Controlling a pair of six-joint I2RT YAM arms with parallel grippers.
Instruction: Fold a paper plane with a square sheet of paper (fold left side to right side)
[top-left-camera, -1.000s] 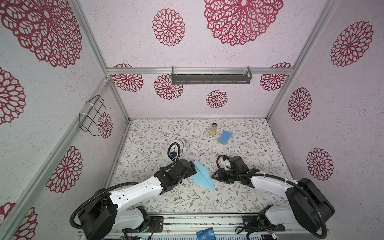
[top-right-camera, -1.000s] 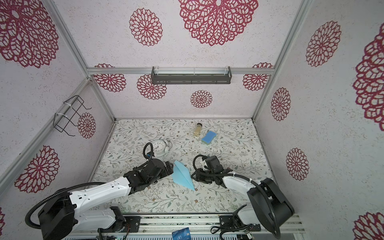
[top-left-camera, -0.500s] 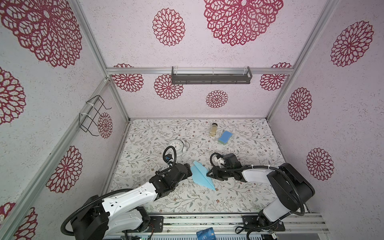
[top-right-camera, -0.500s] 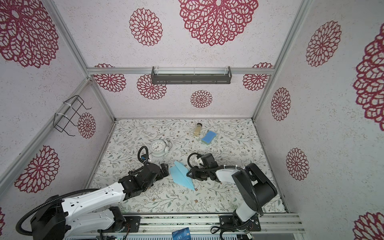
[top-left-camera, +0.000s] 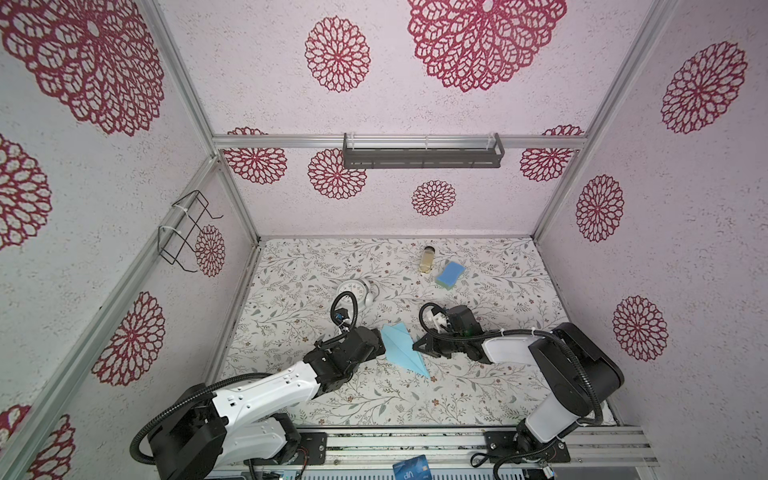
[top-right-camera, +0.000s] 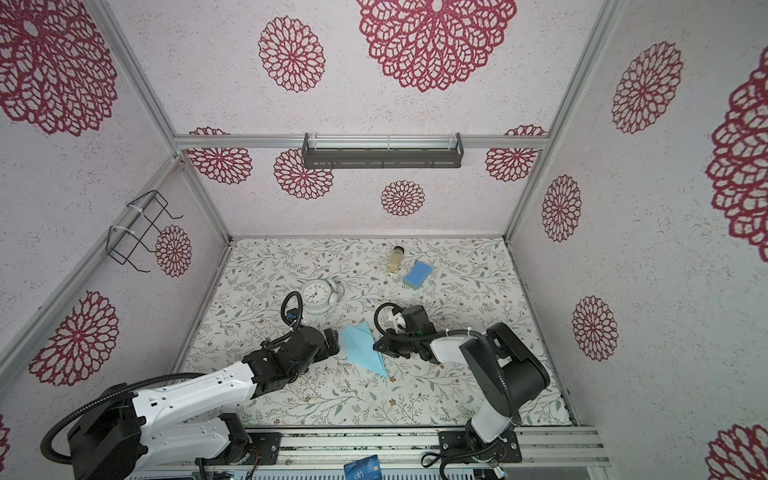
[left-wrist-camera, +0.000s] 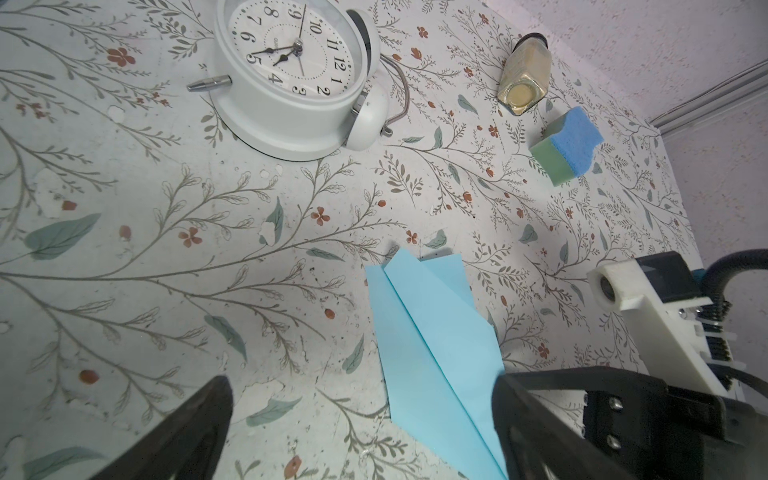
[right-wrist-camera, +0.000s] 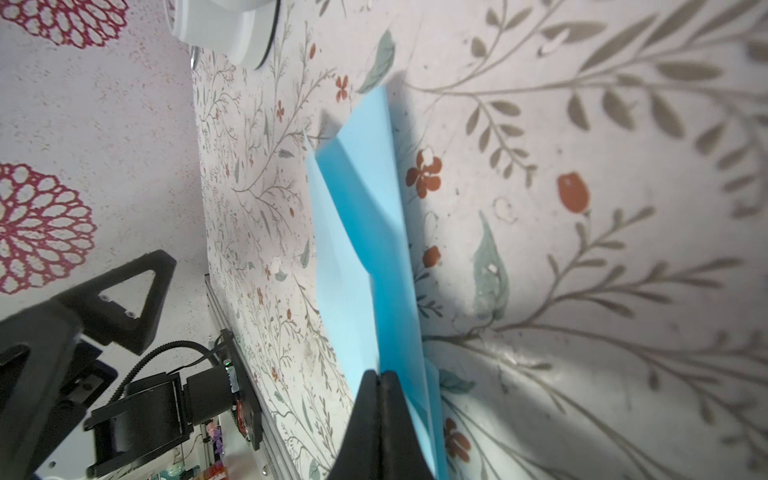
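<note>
The square sheet of paper is folded into a light blue paper plane (top-left-camera: 397, 347) (top-right-camera: 359, 345) lying mid-table, nose toward the front. My left gripper (top-left-camera: 377, 345) (top-right-camera: 333, 343) sits at its left edge, open; in the left wrist view (left-wrist-camera: 361, 386) one finger hangs over the plane's edge and the other above bare table. My right gripper (top-left-camera: 415, 345) (top-right-camera: 376, 345) meets the plane's right edge. In the right wrist view its jaws (right-wrist-camera: 379, 374) are shut, with a raised wing layer of the plane (right-wrist-camera: 353, 249) running into the tips.
A white clock (top-left-camera: 353, 291) (left-wrist-camera: 291, 75) stands behind the left gripper. A small bottle (top-left-camera: 428, 259) and a blue sponge (top-left-camera: 449, 274) lie near the back. A dark blue card (top-left-camera: 410, 471) sits on the front rail. Walls enclose three sides.
My right gripper slid left to the plane's right edge and closed there. The left arm drew back a little and stayed open.
</note>
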